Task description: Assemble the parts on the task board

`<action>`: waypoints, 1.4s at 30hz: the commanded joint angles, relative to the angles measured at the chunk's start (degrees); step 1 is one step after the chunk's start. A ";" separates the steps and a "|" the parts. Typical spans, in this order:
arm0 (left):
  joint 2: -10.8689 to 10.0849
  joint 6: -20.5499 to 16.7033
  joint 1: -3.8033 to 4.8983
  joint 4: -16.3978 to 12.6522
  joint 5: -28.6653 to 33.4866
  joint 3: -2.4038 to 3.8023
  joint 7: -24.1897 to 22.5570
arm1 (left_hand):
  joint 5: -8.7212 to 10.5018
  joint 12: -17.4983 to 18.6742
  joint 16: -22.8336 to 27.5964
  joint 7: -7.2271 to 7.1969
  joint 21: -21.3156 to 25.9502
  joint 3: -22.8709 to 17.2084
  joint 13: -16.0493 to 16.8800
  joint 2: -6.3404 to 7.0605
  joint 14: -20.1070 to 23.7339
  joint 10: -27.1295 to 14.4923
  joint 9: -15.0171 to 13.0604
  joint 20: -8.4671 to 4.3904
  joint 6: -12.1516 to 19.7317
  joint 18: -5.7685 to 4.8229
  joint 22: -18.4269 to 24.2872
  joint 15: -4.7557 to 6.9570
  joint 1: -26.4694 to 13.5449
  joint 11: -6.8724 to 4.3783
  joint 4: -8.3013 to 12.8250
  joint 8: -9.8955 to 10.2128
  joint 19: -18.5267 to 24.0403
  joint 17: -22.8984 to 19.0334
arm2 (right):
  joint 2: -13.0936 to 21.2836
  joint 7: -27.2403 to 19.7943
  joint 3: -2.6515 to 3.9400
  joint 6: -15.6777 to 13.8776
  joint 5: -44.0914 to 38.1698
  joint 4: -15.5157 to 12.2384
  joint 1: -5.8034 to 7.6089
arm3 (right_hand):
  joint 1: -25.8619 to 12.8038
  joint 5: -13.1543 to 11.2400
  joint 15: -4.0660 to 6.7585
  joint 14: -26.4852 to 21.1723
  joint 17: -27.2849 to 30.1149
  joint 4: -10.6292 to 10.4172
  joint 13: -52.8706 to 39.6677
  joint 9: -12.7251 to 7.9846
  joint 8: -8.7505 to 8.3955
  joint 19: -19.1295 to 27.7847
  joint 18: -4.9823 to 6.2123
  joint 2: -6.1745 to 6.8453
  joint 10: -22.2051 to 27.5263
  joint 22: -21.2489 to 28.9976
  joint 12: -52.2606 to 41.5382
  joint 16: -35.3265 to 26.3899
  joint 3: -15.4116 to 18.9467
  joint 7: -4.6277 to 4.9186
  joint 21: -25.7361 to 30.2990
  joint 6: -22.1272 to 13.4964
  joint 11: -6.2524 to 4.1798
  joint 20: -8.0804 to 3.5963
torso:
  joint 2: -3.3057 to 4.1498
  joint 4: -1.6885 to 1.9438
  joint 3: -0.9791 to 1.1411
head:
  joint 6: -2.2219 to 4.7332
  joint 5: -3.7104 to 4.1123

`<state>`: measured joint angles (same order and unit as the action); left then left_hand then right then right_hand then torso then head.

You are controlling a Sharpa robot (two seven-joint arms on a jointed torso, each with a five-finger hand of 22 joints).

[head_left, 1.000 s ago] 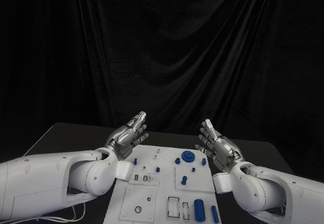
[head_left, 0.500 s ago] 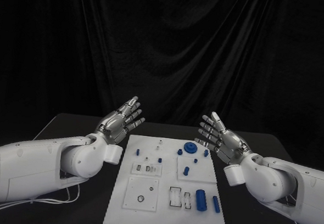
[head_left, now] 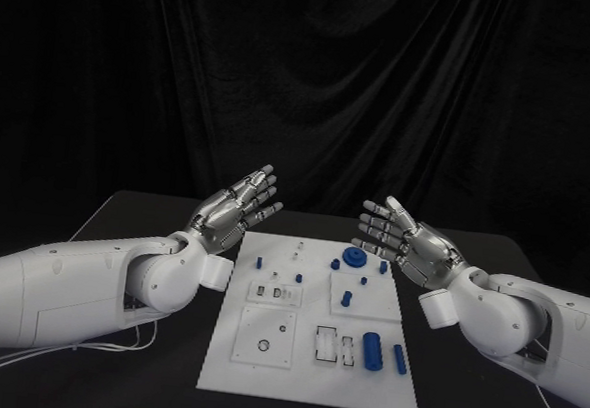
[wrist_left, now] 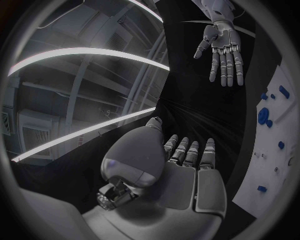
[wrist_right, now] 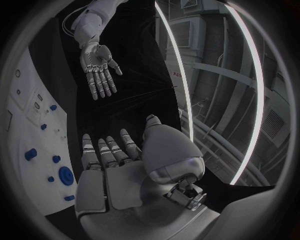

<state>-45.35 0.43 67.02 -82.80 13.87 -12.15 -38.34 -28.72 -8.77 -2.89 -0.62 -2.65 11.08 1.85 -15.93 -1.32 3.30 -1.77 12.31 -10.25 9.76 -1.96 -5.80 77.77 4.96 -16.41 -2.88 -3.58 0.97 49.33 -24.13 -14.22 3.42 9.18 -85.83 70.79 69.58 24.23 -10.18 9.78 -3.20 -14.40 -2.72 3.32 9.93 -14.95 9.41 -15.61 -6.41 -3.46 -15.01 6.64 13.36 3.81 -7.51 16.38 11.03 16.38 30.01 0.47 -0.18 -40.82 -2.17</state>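
The white task board [head_left: 359, 393] lies flat in the middle of the black table. Small blue parts sit on it: a round gear-like piece [head_left: 354, 259] at the far end, a short peg [head_left: 346, 298] in the middle, and two cylinders [head_left: 372, 351] [head_left: 398, 357] lying near the front right. My left hand [head_left: 235, 209] is raised above the board's far left corner, fingers spread, holding nothing. On the opposite side my right hand [head_left: 404, 242] hovers over the far right corner, also spread and empty. In the left wrist view the board [wrist_left: 275, 165] curves past my left hand [wrist_left: 181, 165]; the right wrist view shows the board [wrist_right: 31, 125] beside my right hand [wrist_right: 119, 160].
Black curtain hangs behind the black table [head_left: 134, 215]. White cables [head_left: 89, 350] trail on the table under my left arm. Rectangular recessed plates [head_left: 265, 337] and slots [head_left: 323, 344] mark the board's near half.
Both hands have barely moved near the board's far end, staying spread and empty. The camera has shifted, so the board appears a little higher.
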 commanded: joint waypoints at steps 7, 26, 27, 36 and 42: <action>-3.48 -1.06 -0.40 -0.94 -2.88 0.08 -7.11 | -7.71 -12.00 -15.30 2.21 -10.16 -3.22 1.49 2.12 -12.16 2.94 -0.73 1.65 -5.15 -0.27 -5.19 -2.92 5.31 2.08 1.23 -2.71 -15.69 3.92 | -1.58 3.22 0.04 0.01 -23.08 4.28 2.09 | 14.81 5.69 -1.78 28.04 -6.68 7.36 -2.29 1.62 4.42 -26.47 -0.37 1.89 -11.66 -2.78 -18.97 17.21 -5.11 5.06 -9.41 15.11 3.24 0.12 | -0.03 -0.08 0.01 | -2.97 -0.65; -12.16 -4.11 0.26 -10.60 -5.49 0.09 -11.70 | -11.08 -18.42 -20.73 3.73 -11.85 -4.68 1.70 4.80 -15.67 4.99 -1.08 2.69 -10.40 -0.14 -5.72 -3.81 6.90 1.09 1.81 -4.77 -17.42 4.67 | -3.68 30.55 0.04 -3.66 -68.46 4.04 15.66 | 18.25 -5.01 6.46 52.82 -18.44 10.39 -0.98 0.95 0.53 -46.92 0.87 10.88 -32.74 -17.22 -14.58 41.04 -15.33 5.22 -33.04 28.49 -2.18 -7.24 | 4.54 0.46 -1.17 | -1.77 -0.68; -12.50 -4.09 0.30 -11.13 -5.52 0.09 -11.73 | -11.24 -18.42 -20.74 3.76 -11.87 -4.72 1.68 4.86 -15.66 4.97 -1.08 2.71 -10.47 -0.14 -5.72 -3.82 6.94 1.10 1.86 -4.78 -17.43 4.65 | -3.72 30.79 0.04 -4.28 -71.35 3.83 15.82 | 18.10 -5.13 6.48 52.89 -18.68 10.32 -0.95 0.93 0.38 -46.78 0.89 11.21 -33.08 -17.74 -14.24 41.34 -15.77 5.25 -33.63 28.68 -2.26 -7.30 | 4.93 0.63 -1.36 | -1.56 -0.63; -14.70 -3.41 0.52 -13.35 -5.65 0.08 -12.12 | -11.83 -17.87 -20.06 3.84 -11.83 -5.11 1.48 4.86 -14.84 4.49 -0.99 2.68 -10.12 -0.08 -5.67 -3.72 7.16 1.00 2.13 -4.56 -17.25 4.35 | -3.54 31.44 0.04 -11.08 -94.67 2.23 16.12 | 15.44 -9.83 8.32 60.88 -33.98 7.16 -0.99 1.58 -0.78 -51.28 -0.31 15.61 -41.04 -35.55 -9.09 57.09 -23.41 1.84 -50.43 32.25 -4.18 -8.59 | 7.98 2.06 -2.82 | -0.40 0.85; -15.26 -3.09 0.58 -13.35 -5.66 0.08 -12.38 | -12.41 -18.38 -20.47 3.97 -11.88 -5.39 1.51 4.89 -15.16 4.67 -1.03 2.59 -10.46 -0.01 -5.67 -3.58 7.28 0.67 2.32 -4.65 -17.25 4.38 | -3.54 30.47 0.04 -13.84 -100.35 2.14 14.92 | 15.00 -10.62 8.83 60.99 -34.21 6.66 -0.98 1.53 -1.86 -51.38 -0.57 16.90 -41.76 -38.57 -7.33 57.16 -24.95 1.29 -52.56 31.42 -4.36 -9.05 | 9.58 2.47 -3.33 | 0.53 1.64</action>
<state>-60.69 -3.02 67.39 -96.02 8.60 -12.13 -38.85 -40.95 -27.01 -23.28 3.06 -14.31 5.89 3.42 -11.48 -16.61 8.01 -2.84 14.83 -20.49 9.74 -7.63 -9.42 84.73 5.97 -14.22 -7.60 -20.64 5.37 45.68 5.13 -14.17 -6.37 -82.76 -83.53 86.05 84.59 13.93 -1.54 70.63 -37.44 -7.78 -3.67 4.89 8.25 -66.26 9.86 0.63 -47.71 -41.83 -22.55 64.00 -11.30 5.04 -59.92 48.12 6.76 7.57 38.45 2.61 -3.15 -40.52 -0.77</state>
